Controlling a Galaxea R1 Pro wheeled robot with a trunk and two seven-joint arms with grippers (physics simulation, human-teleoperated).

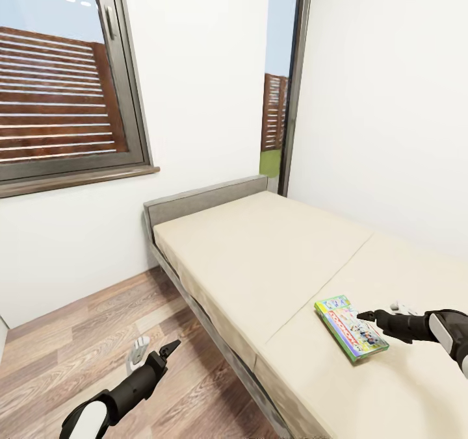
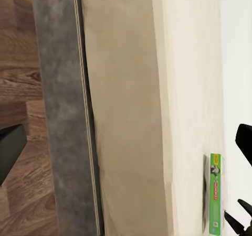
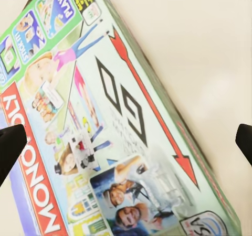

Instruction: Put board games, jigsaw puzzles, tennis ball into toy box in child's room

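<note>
Board game (image 1: 351,327) sits flat on the bed (image 1: 273,257), out near the right part of the cream mattress, and it's the green-white-red box with people printed on the lid. In the right wrist view the lid (image 3: 105,136) is up close: a red banner with white letters along one edge, a red arrow and black diamond marks across the pale middle, green border along the top-left end and right side.

Right gripper (image 1: 374,315) is hovering just over the box's far edge in the head view, its dark finger (image 1: 367,315) pointing toward the box. In its own camera the two black fingertips (image 3: 10,147) show at opposite edges of the picture with the box between them, so the fingers are spread wide and not gripping anything. Can't tell if they're actually touching the cardboard.

Left gripper (image 1: 155,350) hangs low over the wood floor (image 1: 84,335) beside the bed's grey frame (image 1: 195,302), well apart from the box. Two dark fingers splay apart, so it's open and empty too.

Behind the bed there's a grey headboard (image 1: 205,199), a white wall, and a dark-framed window (image 1: 65,75) looking out on a slatted fence.
</note>
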